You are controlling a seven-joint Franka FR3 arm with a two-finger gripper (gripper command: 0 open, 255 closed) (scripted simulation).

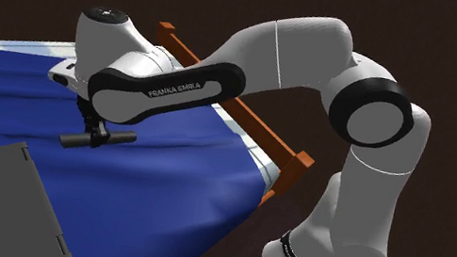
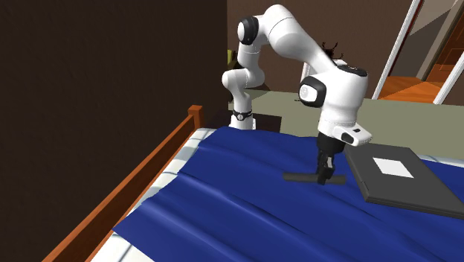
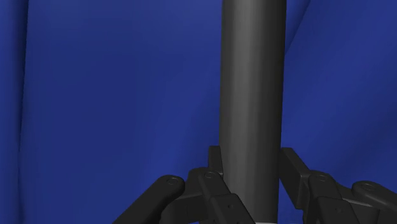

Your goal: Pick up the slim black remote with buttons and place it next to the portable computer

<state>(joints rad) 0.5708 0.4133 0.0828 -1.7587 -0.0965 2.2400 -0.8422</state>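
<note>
The gripper (image 1: 98,137) was clamped on the slim black remote (image 1: 121,137). From the wrist view its black fingers (image 3: 210,181) pressed in on both sides of the dark bar (image 3: 251,95), gripping it about midway along. The remote's long axis ran crosswise to the fingers and roughly level, with an end sticking out on either side of the hand.

It hung over the blue bedcover (image 1: 158,197), inboard of the wooden bed frame (image 1: 256,123). From where I stood it looked to be just off the cloth rather than resting on it, though I couldn't swear to the gap.

The portable computer (image 1: 7,181) lay shut on the same cover, a flat dark grey slab with a white patch on its lid. It sat toward the shoulder view's lower left of the gripper. In the second exterior view the computer (image 2: 405,186) was to the right, and the remote's (image 2: 297,177) far end came near its closest edge without touching. The bar seemed to point at that edge rather than lie along it.

So I judged the pick done and the carry nearly done. What remained was a short lowering onto the bare cover beside the computer, perhaps with a turn of the wrist so the remote lay alongside it. The soft, rumpled cover might let it settle tilted.
</note>
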